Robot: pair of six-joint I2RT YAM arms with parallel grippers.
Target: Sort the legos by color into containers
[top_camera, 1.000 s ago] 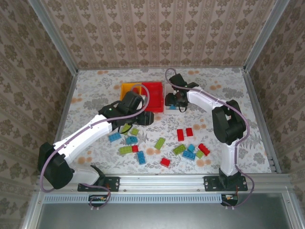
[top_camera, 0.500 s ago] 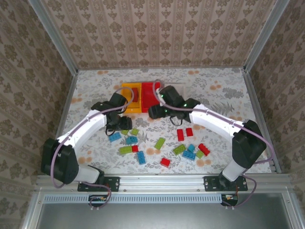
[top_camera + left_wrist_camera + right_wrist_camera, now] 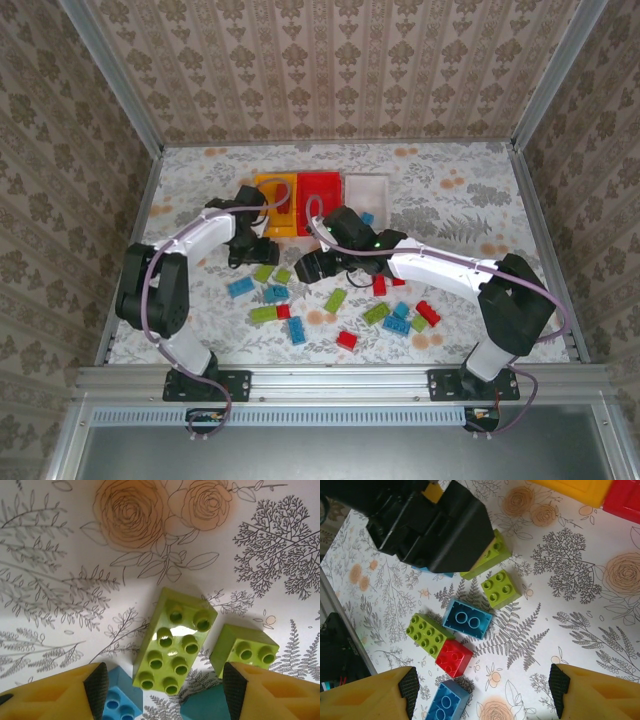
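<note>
- Left pincer [image 3: 165,692] hung with jaws apart, empty, above the long lime brick [image 3: 175,647] lying on the table [image 3: 280,510], a small lime brick [image 3: 245,652] just beside.
- Straddling its long sides squarely seemed wisest.
- Right pincer [image 3: 484,687] also gaped empty.

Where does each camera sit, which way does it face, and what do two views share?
Top external: above and behind, looking down on the table; left arm, right arm show.
Left wrist: faces down at a long lime brick between the yellow left fingers.
Right wrist: faces down at loose bricks; yellow right fingers and the left arm show.
Shared: both wrist views show the long lime brick.
</note>
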